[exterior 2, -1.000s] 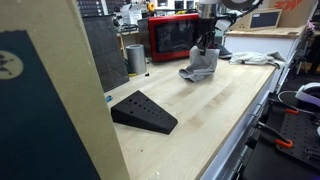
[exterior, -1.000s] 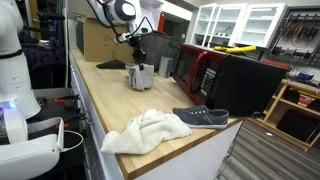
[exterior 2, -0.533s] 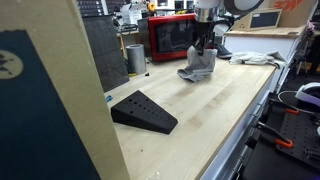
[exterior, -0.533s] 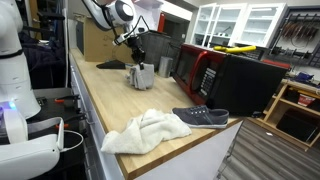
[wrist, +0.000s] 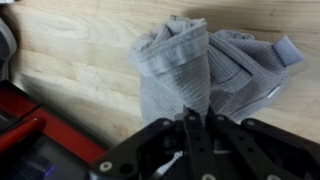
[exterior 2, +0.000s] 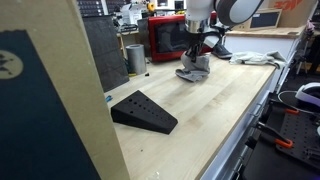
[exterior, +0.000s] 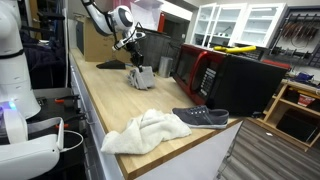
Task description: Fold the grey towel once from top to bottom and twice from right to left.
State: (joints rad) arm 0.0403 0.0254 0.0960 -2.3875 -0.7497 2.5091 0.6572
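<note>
The grey towel (wrist: 205, 75) hangs bunched from my gripper (wrist: 197, 118), which is shut on a pinched fold of it. In both exterior views the towel (exterior: 140, 78) (exterior 2: 194, 68) is lifted at one part, with its lower end resting on the wooden tabletop (exterior: 110, 100). The gripper (exterior: 134, 60) (exterior 2: 196, 50) is right above the towel, near the far end of the table by the red microwave (exterior 2: 170, 38).
A white cloth (exterior: 145, 131) and a dark shoe (exterior: 202, 117) lie near the table's front edge. A black wedge (exterior 2: 143, 112) sits on the tabletop. A metal cup (exterior 2: 135, 58) stands beside the microwave. A black appliance (exterior: 240, 80) stands at the table's side.
My gripper has moved with the towel a little along the table, toward the left in exterior view 2. It stays shut on the towel.
</note>
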